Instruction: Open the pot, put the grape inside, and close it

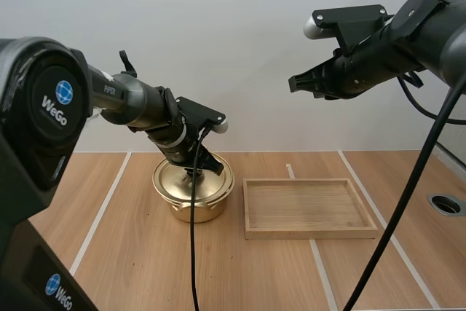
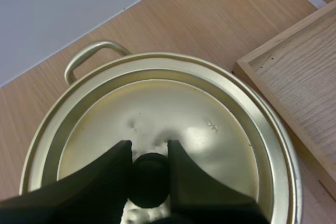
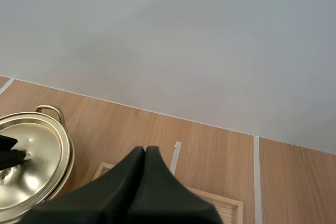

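Grips the black knob (image 2: pixel 150 182) of the lid (image 2: pixel 199 129) with the left end effector (image 2: pixel 149 153), one ribbed finger on each side and both pressed against it (no gap to be made out in the left wrist view). Reaches down to that knob at a slant from the left side of the desk (image 1: pixel 131 253).

Has the lid sitting askew on the gold pot (image 1: pixel 211 205), not yet seated in its rim. Has the pot upright on the desk, just left of the wooden tray (image 1: pixel 306 234), parted from it by a narrow strip of bare wood. Shows one looped handle (image 2: pixel 92 56) on the pot's far side.

Holds the right end effector (image 1: pixel 295 84) high in the air, well above the desk and well apart from the pot. Grips nothing there: lays its two fingers (image 3: pixel 126 182) together as one dark wedge, tip to tip. Points that wedge leftward, roughly over the far left part of the tray (as far as the high view lets one judge).

Has the tray lying flat on the desk, shallow and rectangular, its long side across the desk.
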### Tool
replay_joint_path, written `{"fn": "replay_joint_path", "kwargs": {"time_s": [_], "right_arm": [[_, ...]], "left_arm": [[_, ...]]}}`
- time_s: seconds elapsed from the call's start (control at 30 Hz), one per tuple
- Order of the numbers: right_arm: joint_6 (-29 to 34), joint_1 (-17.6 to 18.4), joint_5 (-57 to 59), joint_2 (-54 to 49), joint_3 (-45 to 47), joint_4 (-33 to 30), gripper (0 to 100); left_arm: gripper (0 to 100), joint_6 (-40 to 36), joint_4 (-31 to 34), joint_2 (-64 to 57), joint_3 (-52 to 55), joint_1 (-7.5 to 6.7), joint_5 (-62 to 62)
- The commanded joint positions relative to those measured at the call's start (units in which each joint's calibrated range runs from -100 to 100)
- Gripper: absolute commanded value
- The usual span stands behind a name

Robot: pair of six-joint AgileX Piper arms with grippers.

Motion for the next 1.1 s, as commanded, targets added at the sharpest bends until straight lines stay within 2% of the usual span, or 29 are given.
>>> {"fn": "replay_joint_path", "kwargs": {"time_s": [0.0,0.63,0.7,0.77,0.93,1.0,1.07], "right_arm": [[0.3,-0.2,0.2,-0.7,0.0,0.6,0],[0.3,-0.2,0.9,-0.7,0.0,1.0,0],[0.3,-0.2,0.9,-0.7,0.0,1.0,0],[0.3,-0.2,0.9,-0.7,0.0,1.0,0],[0.3,-0.2,1.0,-0.7,0.0,1.0,0],[0.3,-0.2,1.1,-0.7,0.0,1.0,0],[0.3,-0.2,1.2,-0.7,0.0,1.0,0]], "left_arm": [[0,1.0,-1.5,0.4,-0.1,-0.03,0.6],[2,1.2,-3.7,0.4,-0.1,-0.03,1.4],[11,1.2,-3.7,0.4,-0.1,-0.03,1.8],[26,1.2,-3.7,0.4,-0.1,-0.03,1.8],[79,1.2,-3.7,0.4,-0.1,-0.03,1.0],[90,1.2,-3.5,0.4,-0.1,-0.03,0.5],[91,1.2,-3.4,0.4,-0.1,-0.03,0.1]]}}
